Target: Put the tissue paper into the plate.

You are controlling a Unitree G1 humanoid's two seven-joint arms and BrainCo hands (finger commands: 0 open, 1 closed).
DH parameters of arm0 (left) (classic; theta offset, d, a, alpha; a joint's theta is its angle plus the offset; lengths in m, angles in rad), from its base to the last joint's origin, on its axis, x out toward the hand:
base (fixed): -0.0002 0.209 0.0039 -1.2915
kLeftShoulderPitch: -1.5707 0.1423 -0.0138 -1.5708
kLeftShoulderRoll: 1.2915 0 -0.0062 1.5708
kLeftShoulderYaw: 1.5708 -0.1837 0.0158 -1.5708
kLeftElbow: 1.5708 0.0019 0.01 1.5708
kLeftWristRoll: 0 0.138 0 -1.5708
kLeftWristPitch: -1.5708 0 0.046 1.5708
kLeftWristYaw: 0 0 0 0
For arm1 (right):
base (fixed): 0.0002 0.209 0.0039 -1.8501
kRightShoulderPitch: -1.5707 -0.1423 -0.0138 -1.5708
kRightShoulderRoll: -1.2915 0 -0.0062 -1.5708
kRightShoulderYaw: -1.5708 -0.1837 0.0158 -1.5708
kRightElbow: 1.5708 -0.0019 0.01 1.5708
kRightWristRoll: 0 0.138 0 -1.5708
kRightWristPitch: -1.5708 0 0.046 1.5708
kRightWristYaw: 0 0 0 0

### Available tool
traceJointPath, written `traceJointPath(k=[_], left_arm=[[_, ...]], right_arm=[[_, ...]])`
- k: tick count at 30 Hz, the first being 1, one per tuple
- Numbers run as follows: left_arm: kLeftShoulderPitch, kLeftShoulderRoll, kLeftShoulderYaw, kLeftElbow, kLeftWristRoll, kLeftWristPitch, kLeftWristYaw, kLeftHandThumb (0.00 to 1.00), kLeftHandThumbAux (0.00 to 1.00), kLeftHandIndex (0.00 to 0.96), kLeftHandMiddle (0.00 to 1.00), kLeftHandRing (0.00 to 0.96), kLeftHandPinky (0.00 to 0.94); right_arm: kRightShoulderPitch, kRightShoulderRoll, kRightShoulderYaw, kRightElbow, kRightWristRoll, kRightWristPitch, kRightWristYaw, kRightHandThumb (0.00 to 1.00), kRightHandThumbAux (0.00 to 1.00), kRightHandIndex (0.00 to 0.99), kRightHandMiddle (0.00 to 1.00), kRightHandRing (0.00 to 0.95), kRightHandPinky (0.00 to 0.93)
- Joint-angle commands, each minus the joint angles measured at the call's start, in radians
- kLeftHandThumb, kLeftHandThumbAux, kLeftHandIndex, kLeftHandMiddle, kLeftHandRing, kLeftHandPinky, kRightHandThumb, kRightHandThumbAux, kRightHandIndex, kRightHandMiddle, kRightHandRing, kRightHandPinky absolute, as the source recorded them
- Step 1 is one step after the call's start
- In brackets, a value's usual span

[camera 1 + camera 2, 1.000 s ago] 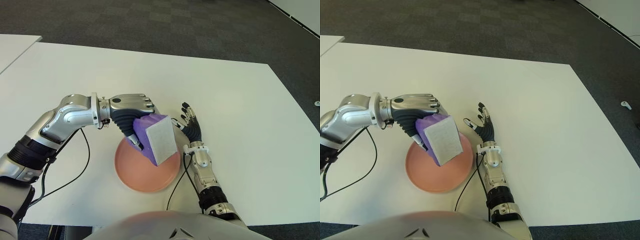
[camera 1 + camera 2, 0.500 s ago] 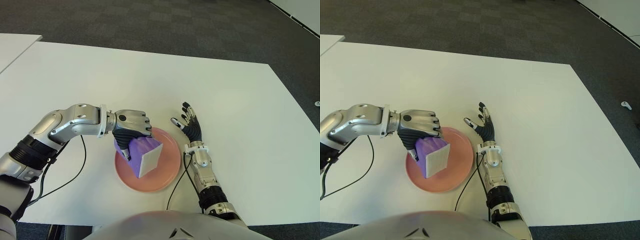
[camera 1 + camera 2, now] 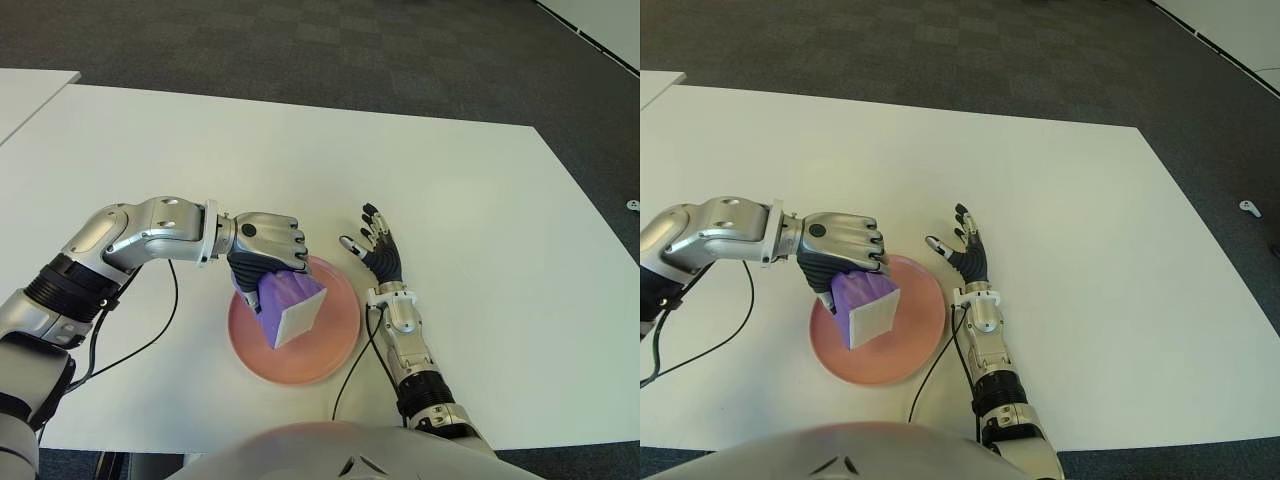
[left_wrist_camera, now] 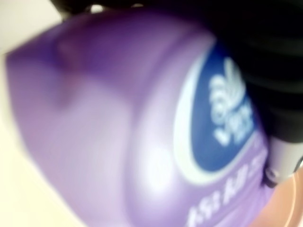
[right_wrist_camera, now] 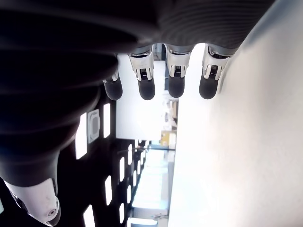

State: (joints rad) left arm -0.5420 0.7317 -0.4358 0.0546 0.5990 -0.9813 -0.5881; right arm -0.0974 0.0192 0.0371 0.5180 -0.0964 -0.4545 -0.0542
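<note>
From the left eye view, a white bench carries a round pink plate near the robot's body. The left hand reaches in from the left, fingers wrapped over the top of a purple tissue paper pack. The pack stands tilted inside the plate, its lower end apparently on the plate floor, its white end face turned toward the camera. The right hand shows just beside the plate on its right, fingers spread and holding nothing.

The right eye view shows the same layout from slightly to the side, with a black cable trailing under the left arm.

The left wrist view is filled by the purple wrapper with a blue and white logo, pressed close against dark finger pads, so the hand is clamped on the pack.

The right wrist view shows four straight fingertips and a thumb, apart, above the bench.

Judged risk: because the pack leans, letting go at this angle may let it topple, possibly over the rim onto the bench.
</note>
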Motion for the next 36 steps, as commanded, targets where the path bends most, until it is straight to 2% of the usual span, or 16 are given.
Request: traceJointPath(k=[1, 2, 6, 7, 9, 10, 13, 16, 25, 31, 36], left_arm=[[-0.022, -0.006, -0.004, 0.033, 0.009, -0.018, 0.011, 0.856, 0.663, 0.414, 0.572, 0.825, 0.841], [-0.024, -0.017, -0.001, 0.043, 0.016, -0.030, 0.030, 0.856, 0.663, 0.413, 0.572, 0.824, 0.839], [-0.025, -0.045, 0.018, 0.076, 0.039, -0.079, 0.102, 0.847, 0.665, 0.410, 0.583, 0.689, 0.652], [-0.026, -0.049, 0.023, 0.083, 0.047, -0.095, 0.121, 0.633, 0.613, 0.348, 0.492, 0.547, 0.519], [-0.028, -0.052, 0.031, 0.096, 0.069, -0.123, 0.155, 0.440, 0.569, 0.294, 0.412, 0.422, 0.402], [-0.029, -0.053, 0.040, 0.101, 0.103, -0.154, 0.187, 0.332, 0.530, 0.228, 0.319, 0.304, 0.284], [-0.034, -0.059, 0.061, 0.117, 0.169, -0.215, 0.261, 0.175, 0.436, 0.074, 0.106, 0.099, 0.093], [-0.032, -0.066, 0.083, 0.123, 0.226, -0.246, 0.330, 0.116, 0.391, 0.024, 0.034, 0.032, 0.030], [-0.029, -0.065, 0.116, 0.115, 0.376, -0.264, 0.493, 0.043, 0.339, 0.000, 0.001, 0.000, 0.000], [-0.029, -0.058, 0.109, 0.121, 0.446, -0.249, 0.584, 0.023, 0.332, 0.000, 0.000, 0.000, 0.000], [-0.029, -0.052, 0.105, 0.128, 0.513, -0.232, 0.682, 0.018, 0.329, 0.000, 0.000, 0.000, 0.000]], right_arm=[[0.109, -0.009, 0.003, 0.158, -0.015, 0.091, -0.009, 0.140, 0.661, 0.000, 0.000, 0.000, 0.000], [0.108, -0.010, 0.004, 0.158, -0.014, 0.091, -0.008, 0.140, 0.661, 0.000, 0.000, 0.000, 0.000], [0.104, -0.011, 0.000, 0.166, -0.004, 0.094, 0.000, 0.141, 0.659, 0.000, 0.000, 0.000, 0.000], [0.103, -0.011, -0.002, 0.170, -0.001, 0.094, 0.002, 0.142, 0.661, 0.000, 0.000, 0.000, 0.000], [0.099, -0.011, -0.004, 0.178, 0.003, 0.093, 0.004, 0.144, 0.665, 0.000, 0.000, 0.000, 0.000], [0.098, -0.011, -0.005, 0.179, 0.003, 0.090, 0.002, 0.144, 0.666, 0.000, 0.000, 0.000, 0.000], [0.096, -0.010, -0.005, 0.187, 0.000, 0.075, -0.007, 0.130, 0.679, 0.004, 0.000, 0.000, 0.000], [0.100, -0.010, -0.001, 0.197, -0.014, 0.043, -0.024, 0.112, 0.682, 0.008, 0.000, 0.000, 0.000], [0.115, -0.005, 0.001, 0.198, -0.014, -0.023, -0.034, 0.087, 0.692, 0.030, 0.000, 0.000, 0.000], [0.113, 0.010, -0.014, 0.192, 0.021, -0.019, -0.016, 0.097, 0.691, 0.041, 0.000, 0.000, 0.000], [0.130, 0.018, -0.015, 0.147, 0.039, 0.013, 0.004, 0.074, 0.673, 0.033, 0.000, 0.000, 0.000]])
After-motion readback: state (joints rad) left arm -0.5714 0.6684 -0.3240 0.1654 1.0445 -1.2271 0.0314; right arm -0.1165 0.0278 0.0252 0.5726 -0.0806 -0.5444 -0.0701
